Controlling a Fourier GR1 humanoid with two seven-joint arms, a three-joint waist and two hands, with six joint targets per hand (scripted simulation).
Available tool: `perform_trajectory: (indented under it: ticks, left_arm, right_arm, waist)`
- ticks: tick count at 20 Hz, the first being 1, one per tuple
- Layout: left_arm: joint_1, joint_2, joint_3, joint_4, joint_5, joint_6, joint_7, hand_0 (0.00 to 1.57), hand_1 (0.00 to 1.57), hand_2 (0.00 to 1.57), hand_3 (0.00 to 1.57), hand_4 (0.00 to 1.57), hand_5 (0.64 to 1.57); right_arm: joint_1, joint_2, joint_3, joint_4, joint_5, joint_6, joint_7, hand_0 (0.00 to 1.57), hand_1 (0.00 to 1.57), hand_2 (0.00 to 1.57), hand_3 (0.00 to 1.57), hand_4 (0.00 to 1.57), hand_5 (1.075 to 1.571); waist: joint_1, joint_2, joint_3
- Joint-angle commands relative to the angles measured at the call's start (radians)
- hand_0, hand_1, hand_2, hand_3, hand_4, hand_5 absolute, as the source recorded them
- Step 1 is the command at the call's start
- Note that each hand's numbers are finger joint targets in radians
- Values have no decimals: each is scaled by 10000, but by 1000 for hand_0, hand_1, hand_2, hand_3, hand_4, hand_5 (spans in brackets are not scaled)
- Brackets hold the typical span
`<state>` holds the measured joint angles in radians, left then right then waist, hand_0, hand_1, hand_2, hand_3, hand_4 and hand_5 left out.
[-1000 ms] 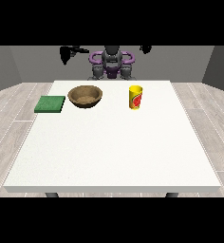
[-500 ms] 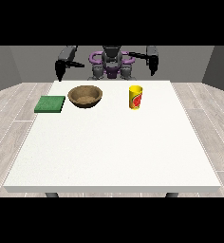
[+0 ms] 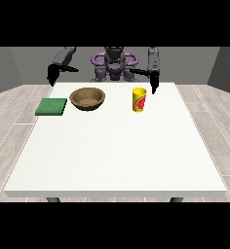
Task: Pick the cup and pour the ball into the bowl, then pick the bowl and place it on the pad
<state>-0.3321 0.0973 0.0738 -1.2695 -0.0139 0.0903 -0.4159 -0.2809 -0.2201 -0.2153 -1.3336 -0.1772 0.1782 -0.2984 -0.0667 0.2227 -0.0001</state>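
No words or numbers can be read anywhere here: the yellow cup [image 3: 139, 99], out toward two o'clock on the table [image 3: 117, 160], carries a red patch on its side, but whether that holds any lettering cannot be made out.

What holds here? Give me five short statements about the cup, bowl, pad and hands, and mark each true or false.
1. The cup stands upright on the table. True.
2. The bowl sits on the pad. False: it stands on the table beside the pad, between pad and cup.
3. The hand at the view's right holds the cup. False: it hangs just beside and above the cup, apart from it.
4. The hand at the view's left is nearer the pad than the cup. True.
5. The pad is yellow. False: the pad is green; the cup is yellow.
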Motion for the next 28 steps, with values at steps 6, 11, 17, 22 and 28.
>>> perform_trajectory:
  ticks: [6, 11, 17, 22, 28]
  left_arm:
    - [-833, -504, 487, 2629, -154, 651, -1882, 0, 0, 0, 0, 0, 1276]
    - [-1565, -354, 738, 3937, -39, 450, -2618, 0, 0, 0, 0, 0, 1254]
    - [-1753, 380, 1101, 4845, -666, 1551, -3358, 1240, 1240, 1571, 1571, 474, 1442]
    - [-2254, 529, 1017, 5468, -1774, 3686, -3025, 1312, 1312, 1571, 1571, 833, 1511]
    - [-2701, -115, 696, 5577, -2308, 4948, -2953, 1354, 1354, 1571, 1571, 901, 1507]
  right_arm:
    - [-181, -667, -454, 989, -417, 923, -471, 0, 0, 0, 0, 0, 1559]
    - [-454, -859, -605, 1786, -231, 1029, -1232, 0, 0, 0, 0, 0, 1558]
    - [-604, -719, -568, 1377, -364, 988, -1274, 0, 0, 0, 0, 0, 1561]
    - [-876, -1317, -713, 1302, -762, 1522, -466, 0, 0, 0, 0, 0, 1556]
    - [-1476, -2366, -1624, 2513, -1255, 2229, -1037, 0, 0, 0, 0, 0, 1555]
  waist:
    - [-472, 211, -2]
    - [-303, 398, -1]
    - [-665, 940, 1]
    - [-1383, 854, -3]
    - [-1132, 1152, 5]
